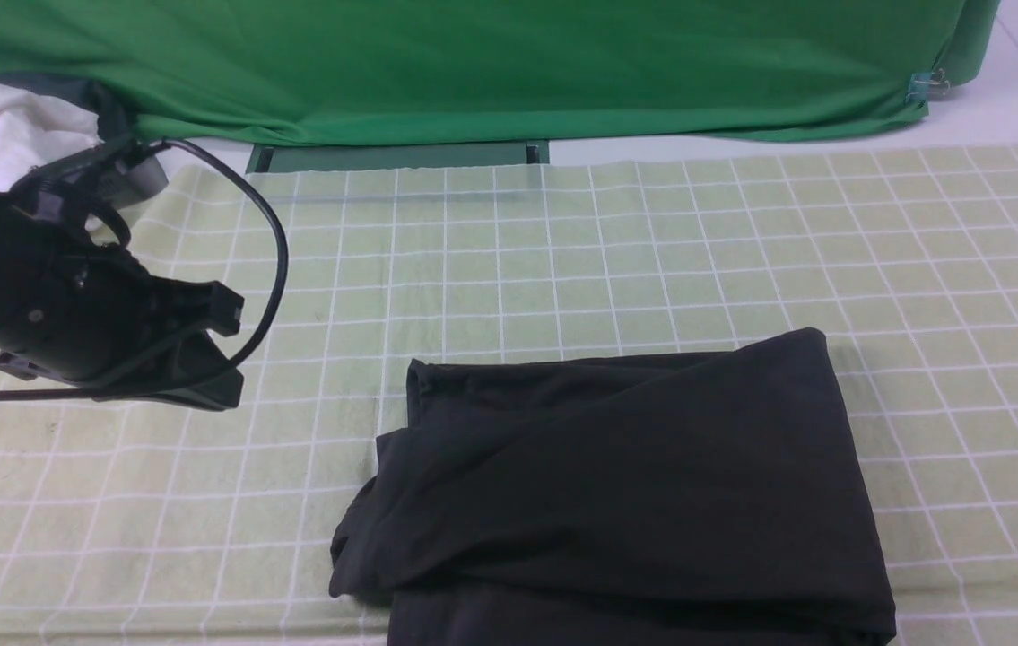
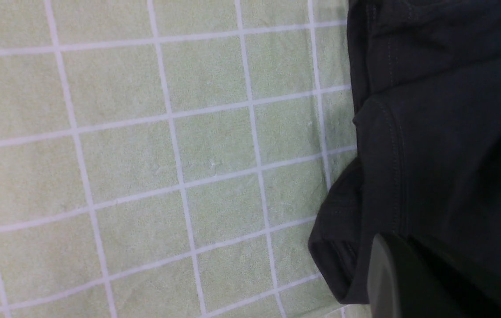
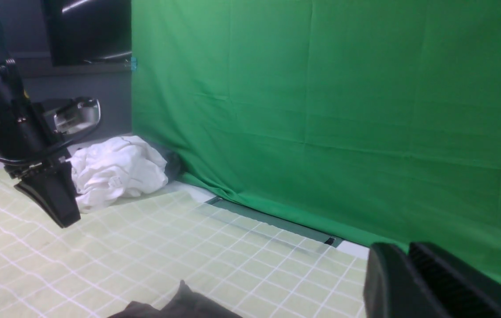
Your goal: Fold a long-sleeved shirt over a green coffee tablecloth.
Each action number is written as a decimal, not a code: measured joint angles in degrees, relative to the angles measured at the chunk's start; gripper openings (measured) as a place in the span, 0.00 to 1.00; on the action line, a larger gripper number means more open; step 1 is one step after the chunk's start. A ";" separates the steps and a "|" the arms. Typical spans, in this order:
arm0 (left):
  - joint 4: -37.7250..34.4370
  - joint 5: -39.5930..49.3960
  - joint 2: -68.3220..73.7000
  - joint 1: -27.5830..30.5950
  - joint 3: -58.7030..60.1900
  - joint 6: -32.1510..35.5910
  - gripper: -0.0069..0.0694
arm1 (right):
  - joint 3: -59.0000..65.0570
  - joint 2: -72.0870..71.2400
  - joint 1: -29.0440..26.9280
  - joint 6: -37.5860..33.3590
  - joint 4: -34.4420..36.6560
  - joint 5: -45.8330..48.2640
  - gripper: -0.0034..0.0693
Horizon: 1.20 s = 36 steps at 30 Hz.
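The folded long-sleeved shirt [image 1: 625, 484] lies near the front edge of the green coffee tablecloth [image 1: 652, 251]; left fingers [image 3: 49, 198] hover closed, empty, and right fingers [image 3: 409, 282] look nearly closed, holding nothing.

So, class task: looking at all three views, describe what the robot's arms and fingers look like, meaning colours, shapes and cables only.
The left arm is black and blocky, with a thin black cable looping beside it. Its gripper ends in a matt black wedge with flat sides. The right gripper shows only as black fingers, one with a finely ribbed inner face. No markings are legible.
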 joint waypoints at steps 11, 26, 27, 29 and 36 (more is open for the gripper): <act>-5.36 -0.64 0.00 0.00 0.00 0.17 0.11 | 0.72 -0.09 -0.06 0.00 0.00 -0.42 0.19; -5.30 -4.58 0.00 0.00 0.00 1.65 0.11 | 17.21 -10.62 -25.72 -0.01 0.00 -0.48 0.23; -5.30 -4.98 0.00 0.00 0.00 1.65 0.11 | 17.84 -10.93 -27.21 -0.01 0.00 -0.32 0.24; -5.30 -5.27 0.00 0.00 0.00 1.65 0.11 | 18.61 -11.15 -28.95 -0.01 -0.12 -0.32 0.24; -5.30 -5.45 0.00 0.00 0.00 1.90 0.11 | 19.72 -11.41 -31.84 -0.07 -4.51 1.27 0.25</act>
